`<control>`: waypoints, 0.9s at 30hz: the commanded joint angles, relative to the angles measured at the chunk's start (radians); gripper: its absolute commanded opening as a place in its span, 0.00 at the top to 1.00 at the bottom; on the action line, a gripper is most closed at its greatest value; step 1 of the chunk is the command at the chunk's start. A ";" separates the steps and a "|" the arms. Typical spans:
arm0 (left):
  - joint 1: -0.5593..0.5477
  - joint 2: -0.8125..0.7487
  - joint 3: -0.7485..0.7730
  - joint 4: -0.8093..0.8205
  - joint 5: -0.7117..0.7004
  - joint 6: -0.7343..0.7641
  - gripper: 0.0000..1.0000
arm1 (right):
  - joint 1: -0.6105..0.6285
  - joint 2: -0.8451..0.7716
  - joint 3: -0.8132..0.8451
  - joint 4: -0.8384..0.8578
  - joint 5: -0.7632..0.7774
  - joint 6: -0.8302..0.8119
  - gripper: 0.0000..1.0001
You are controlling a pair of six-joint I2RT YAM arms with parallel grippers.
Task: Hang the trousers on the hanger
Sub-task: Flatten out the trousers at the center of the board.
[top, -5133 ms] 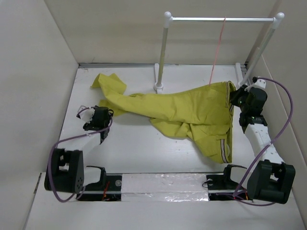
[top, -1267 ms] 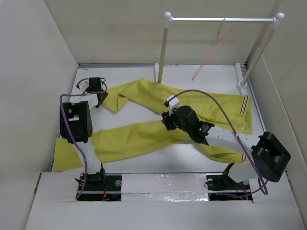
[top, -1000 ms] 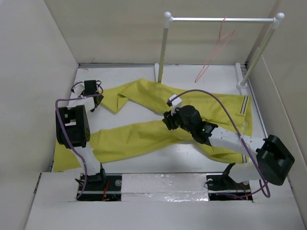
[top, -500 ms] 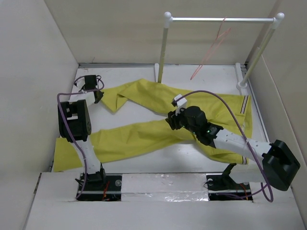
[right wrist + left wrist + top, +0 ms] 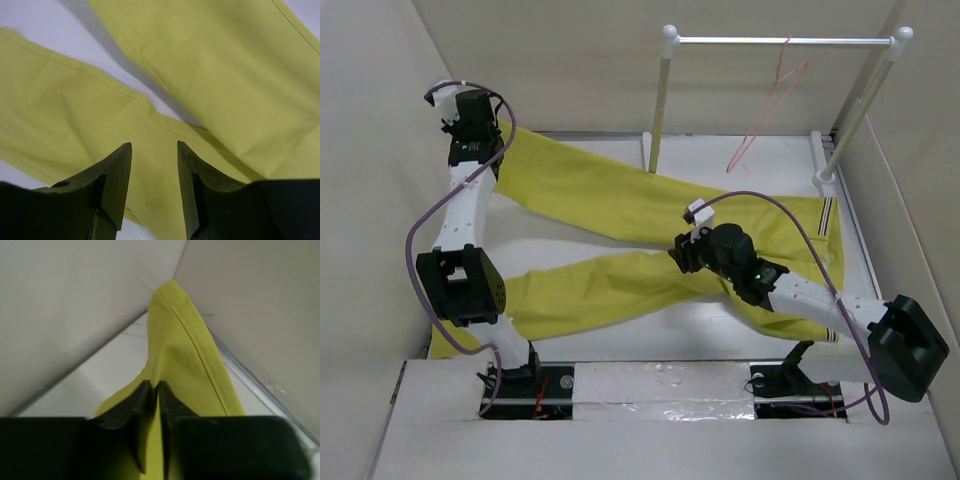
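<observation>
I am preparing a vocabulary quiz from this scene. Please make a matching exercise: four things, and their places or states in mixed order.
1. left gripper
2. right gripper
3. hanger
4. trousers

A. hooked on the rail
B. lying mostly on the table, legs apart
C. open, above where the two legs fork
D. shut on the end of one leg

Pairs: 1-D, 2-C, 3-A, 4-B

No writing, label, brand, number or sign can be read in any view.
</observation>
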 commanded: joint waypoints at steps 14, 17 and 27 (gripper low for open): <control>0.003 0.075 0.026 -0.095 -0.195 0.070 0.56 | -0.082 -0.162 -0.039 0.015 0.080 0.052 0.70; -0.085 0.039 -0.028 -0.012 -0.122 0.074 0.56 | -0.130 -0.181 -0.046 -0.012 0.121 0.098 1.00; -0.624 -0.142 -0.386 0.330 0.064 -0.085 0.93 | -0.661 -0.412 -0.215 -0.022 0.051 0.314 0.96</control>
